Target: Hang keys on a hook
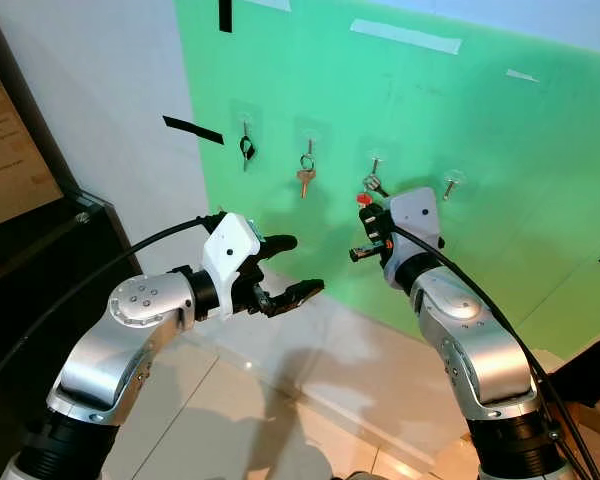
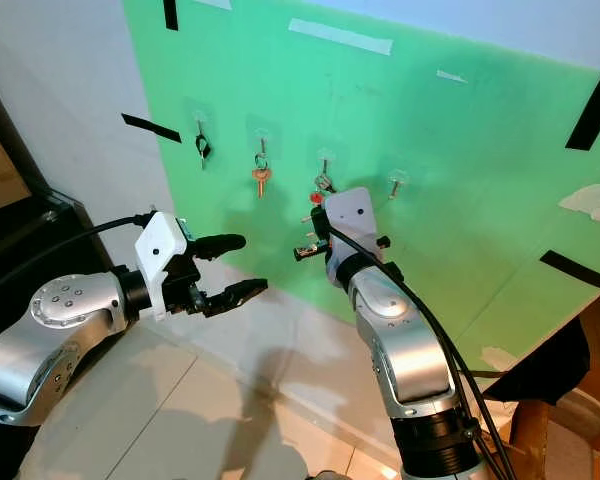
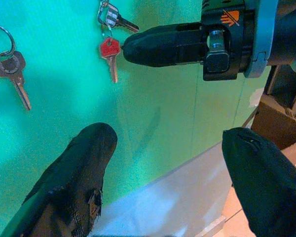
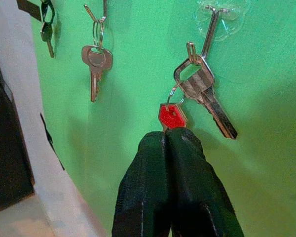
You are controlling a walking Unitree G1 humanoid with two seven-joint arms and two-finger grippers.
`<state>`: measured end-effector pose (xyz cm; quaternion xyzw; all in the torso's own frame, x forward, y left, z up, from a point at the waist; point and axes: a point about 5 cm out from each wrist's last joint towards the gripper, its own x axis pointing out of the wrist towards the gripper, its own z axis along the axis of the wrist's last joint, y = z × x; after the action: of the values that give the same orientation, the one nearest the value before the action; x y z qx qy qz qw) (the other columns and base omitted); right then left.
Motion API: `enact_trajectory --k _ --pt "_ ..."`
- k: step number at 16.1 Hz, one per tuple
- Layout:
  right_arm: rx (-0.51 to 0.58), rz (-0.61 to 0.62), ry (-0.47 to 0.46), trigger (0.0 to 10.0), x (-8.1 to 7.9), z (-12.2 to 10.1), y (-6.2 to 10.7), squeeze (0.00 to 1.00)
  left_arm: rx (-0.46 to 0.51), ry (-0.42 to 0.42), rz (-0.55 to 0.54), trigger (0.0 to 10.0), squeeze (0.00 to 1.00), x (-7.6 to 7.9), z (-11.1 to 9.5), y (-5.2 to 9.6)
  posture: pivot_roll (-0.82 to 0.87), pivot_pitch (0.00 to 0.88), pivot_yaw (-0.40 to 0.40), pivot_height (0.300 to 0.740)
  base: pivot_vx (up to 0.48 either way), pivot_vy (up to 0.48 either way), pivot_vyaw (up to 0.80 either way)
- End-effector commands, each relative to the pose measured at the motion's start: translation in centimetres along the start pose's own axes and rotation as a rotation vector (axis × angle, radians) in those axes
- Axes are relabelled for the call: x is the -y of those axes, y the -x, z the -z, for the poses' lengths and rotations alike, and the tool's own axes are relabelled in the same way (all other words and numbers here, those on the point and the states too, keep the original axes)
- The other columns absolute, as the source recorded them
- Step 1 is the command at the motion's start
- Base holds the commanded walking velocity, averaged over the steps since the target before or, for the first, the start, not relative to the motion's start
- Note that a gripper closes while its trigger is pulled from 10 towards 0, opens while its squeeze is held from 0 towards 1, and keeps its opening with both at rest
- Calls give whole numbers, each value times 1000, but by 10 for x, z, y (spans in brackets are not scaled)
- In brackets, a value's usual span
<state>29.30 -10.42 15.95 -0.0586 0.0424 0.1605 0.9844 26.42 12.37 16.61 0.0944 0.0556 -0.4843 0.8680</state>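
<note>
Shut just short of red key [image 4: 172,116] below hook [image 4: 210,24]: right hand [image 4: 168,140]; left hand [image 1: 293,268] spread wide.

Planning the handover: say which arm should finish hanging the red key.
Right. The right gripper is shut on nothing, next to the red key, whose ring is at the hook. The left gripper hangs open, away from the wall.

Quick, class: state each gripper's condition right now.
Left gripper: open, holding nothing.
Right gripper: shut, holding nothing, next to the red-headed key, whose ring is on the hook.
</note>
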Motion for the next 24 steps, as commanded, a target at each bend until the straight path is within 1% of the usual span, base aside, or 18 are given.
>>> enact_trajectory --k 1,2,4,5,6,8,9,12,14,16,17,19,20,21,23,24 --pt "14 -4 -22 10000 3 -3 0 0 6 -17 -11 10000 0 -2 -3 -1 -10 0 -49 740 0 0 0" --pt "10 1 -24 10000 4 -2 1 1000 10 -17 -15 10000 0 -2 -3 -1 -9 0 -50 740 0 0 0" --pt "11 16 16 10000 7 1 2 1000 22 -16 -25 10000 0 -3 -4 -1 -9 0 -51 740 0 0 0" --pt "-12 5 15 10000 7 5 3 1000 24 -16 -26 10000 0 -3 -5 -1 -8 0 -52 740 0 0 0" --pt "-57 11 -3 10000 9 16 6 1000 27 -13 -30 10000 0 -3 -5 0 -9 0 -52 740 0 0 0" --pt "-76 4 12 10000 9 22 8 1000 28 -10 -31 10000 0 -3 -4 0 -10 0 -50 740 0 0 0" --pt "-140 8 31 10000 11 32 10 1000 29 -6 -40 10000 0 -4 -4 -1 -12 0 -49 740 0 0 0" --pt "-159 -7 19 10000 9 36 12 1000 27 -1 -59 10000 0 -5 -3 -1 -12 0 -49 740 0 0 0" --pt "-168 -32 -13 10000 6 40 14 1000 10 2 -96 10000 0 -9 0 -1 -12 0 -49 740 0 0 0" --pt "-176 -21 -79 10000 9 42 16 1000 -43 -2 -162 10000 0 -15 8 0 -12 0 -49 740 0 0 0" --pt "-176 -15 -83 10000 10 42 17 1000 -50 -6 -177 10000 0 -16 9 0 -12 0 -49 740 0 0 0" --pt "-169 10 -47 10000 17 39 22 1000 -78 -12 -324 10000 0 -28 15 6 -13 0 -43 740 0 0 756" --pt "-164 10 -64 10000 17 39 25 1000 -82 -4 -370 10000 0 -31 17 9 -17 0 -39 740 0 0 800" --pt "-147 12 -67 10000 18 38 28 1000 -77 1 -398 10000 0 -31 19 12 -19 0 -36 740 0 0 800" --pt "-129 4 -132 10000 16 39 33 1000 -61 16 -445 10000 0 -26 21 15 -25 0 -29 740 0 0 800" --pt "-110 2 -169 10000 13 36 34 1000 -64 -11 -492 10000 0 -26 23 15 -24 0 -29 740 0 0 788"
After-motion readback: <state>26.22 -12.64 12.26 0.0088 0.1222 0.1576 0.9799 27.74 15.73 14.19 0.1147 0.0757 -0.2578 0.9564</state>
